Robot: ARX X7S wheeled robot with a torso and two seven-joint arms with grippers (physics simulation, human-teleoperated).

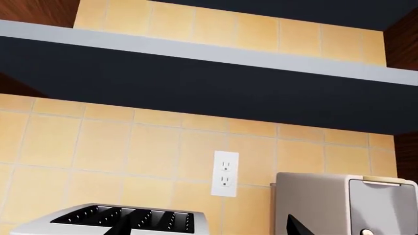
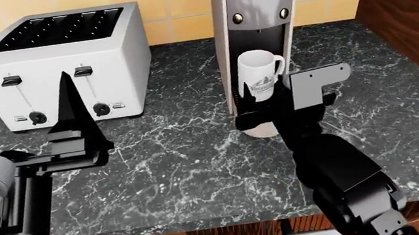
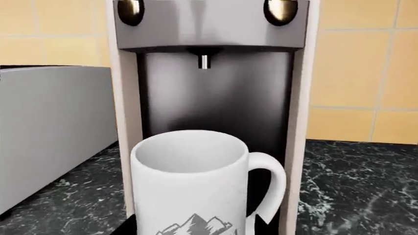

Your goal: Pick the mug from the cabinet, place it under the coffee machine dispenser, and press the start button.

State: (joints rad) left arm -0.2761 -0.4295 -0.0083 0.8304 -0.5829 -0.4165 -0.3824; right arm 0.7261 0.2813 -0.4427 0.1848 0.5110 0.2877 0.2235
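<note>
Mug: the mug (image 2: 258, 74) stood upright at the mouth of the machine's front recess, handle to the right, logo facing near; in the right wrist view the mug (image 3: 196, 183) sat directly below the spout (image 3: 203, 61), which suits filling.
Machine: the coffee machine (image 2: 254, 2) stood on the dark marble counter (image 2: 182, 157), right of the toaster (image 2: 65, 66) and apart from it.
Buttons: two round knobs (image 3: 281, 11) sat on the machine's head above the recess; neither was being touched, so pressing start looked not yet done.
Right pincer: the right pincer (image 2: 262, 116) sat at the mug's base, on its near side; whether its fingers were clamped on the mug or apart I could not tell.
Left pincer: the left pincer (image 2: 27, 120) hovered near the toaster, fingers spread apart, holding nothing.
</note>
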